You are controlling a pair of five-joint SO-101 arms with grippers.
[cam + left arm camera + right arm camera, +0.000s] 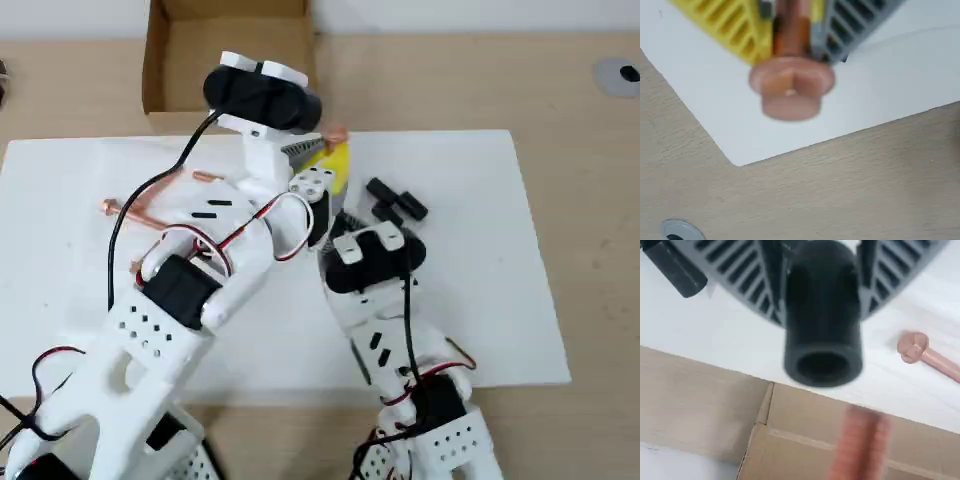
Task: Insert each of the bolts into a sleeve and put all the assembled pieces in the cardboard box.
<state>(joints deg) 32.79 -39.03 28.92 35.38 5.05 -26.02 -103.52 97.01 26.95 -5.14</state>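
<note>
The copper-coloured flanged bolt [791, 90] is pinched by its shank in your left gripper [790, 35], just off the front corner of the brown cardboard box [230, 60]. Beside it, your right gripper [822, 300] is clamped around the black cylindrical sleeve [822, 340]. The sleeve's open bore is near the bolt's threaded end but not yet over it.

Both parts look light and rigid. The ridged thread should hold well in the fingers, but the smooth round sleeve may twist, so grip it mid-body. Hold the bolt close under its head to leave the thread free.

Farther from the box, loose bolts [140, 212] and spare black sleeves [395, 200] lie on the white sheet [480, 300]. No writing on any of them can be read.
</note>
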